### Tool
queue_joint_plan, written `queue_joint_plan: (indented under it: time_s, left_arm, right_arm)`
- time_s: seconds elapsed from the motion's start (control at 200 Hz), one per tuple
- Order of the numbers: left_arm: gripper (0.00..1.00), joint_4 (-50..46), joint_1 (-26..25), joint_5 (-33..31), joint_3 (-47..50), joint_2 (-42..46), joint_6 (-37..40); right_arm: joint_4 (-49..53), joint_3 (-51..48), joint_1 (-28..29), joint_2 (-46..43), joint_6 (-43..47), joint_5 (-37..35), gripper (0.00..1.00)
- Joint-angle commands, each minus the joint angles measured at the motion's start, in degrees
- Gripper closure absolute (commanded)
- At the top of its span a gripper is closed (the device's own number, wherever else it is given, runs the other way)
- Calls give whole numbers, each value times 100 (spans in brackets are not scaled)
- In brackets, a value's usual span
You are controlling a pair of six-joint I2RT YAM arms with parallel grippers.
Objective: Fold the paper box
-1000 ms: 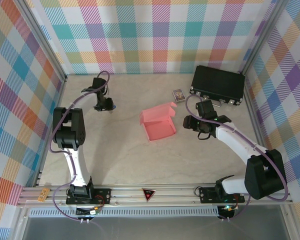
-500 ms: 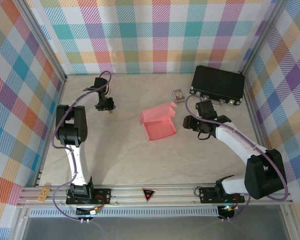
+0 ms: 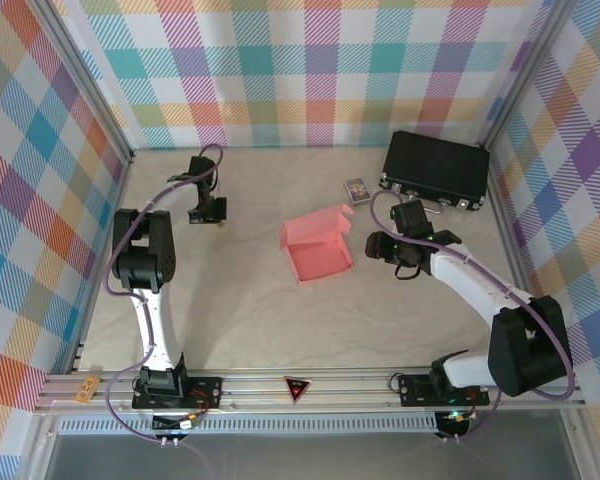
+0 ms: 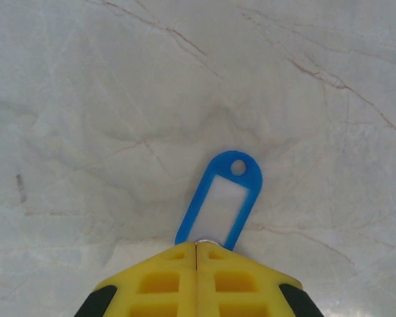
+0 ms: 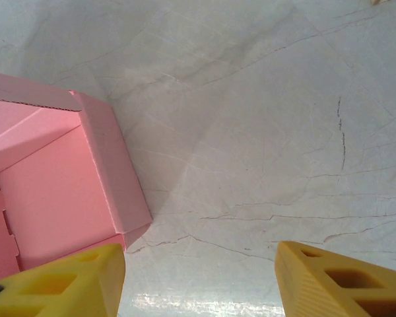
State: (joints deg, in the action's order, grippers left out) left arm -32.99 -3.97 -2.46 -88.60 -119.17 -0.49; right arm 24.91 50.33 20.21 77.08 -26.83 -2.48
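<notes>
Top external view: the paper box (image 3: 320, 262) sits mid-table with its lid raised, long axis running roughly 8 to 2 o'clock. The right gripper (image 3: 378, 247) is just beside it at 3 o'clock, jaws wide and empty, so this arm is the nearer. The left gripper (image 3: 210, 213), well apart at 10 o'clock, is clamped on the end of a blue key tag (image 4: 219, 206). The right wrist view crops the box; its flaps are hard to make out
</notes>
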Motion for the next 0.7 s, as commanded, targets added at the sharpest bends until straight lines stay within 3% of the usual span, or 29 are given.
queue_joint_plan:
  time_s: [0.0,0.16,0.37,0.515,0.695]
  left_arm:
    - [100,-198,12,-105,312,1145,-148]
    - [100,-207,-349,190,1030,2623,-381]
    - [100,-461,-1589,345,1352,4071,-427]
    - [100,-501,-2707,440,1268,4385,-412]
    - [100,-475,-3565,788,1005,4006,-583]
  right_arm:
    - [114,-47,-30,-24,-57,43,38]
    - [124,-64,-44,-84,-45,-7,38]
    - [172,-83,-54,-94,-34,-16,38]
    - [155,-135,-59,-97,-51,2,38]
    - [137,-159,-61,-68,-59,46,38]
